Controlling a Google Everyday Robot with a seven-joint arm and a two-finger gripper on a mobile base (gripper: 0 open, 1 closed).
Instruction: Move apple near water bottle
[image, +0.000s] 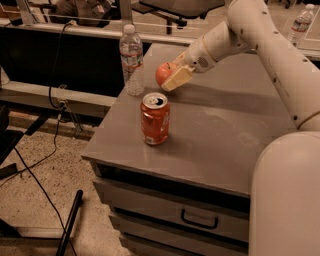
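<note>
The apple (162, 73) is small, round and orange-red, held just above the grey cabinet top (220, 135). My gripper (170, 76) is shut on the apple, its pale finger (176, 78) across the apple's right side. The water bottle (132, 61) is tall, clear and ribbed with a white cap. It stands upright at the top's left edge, a short gap left of the apple.
An orange soda can (154, 119) stands upright in front of the apple, near the left front of the top. A smaller bottle (301, 24) stands far back right. Drawers (200, 220) face front. Cables and a black pole lie on the floor at left.
</note>
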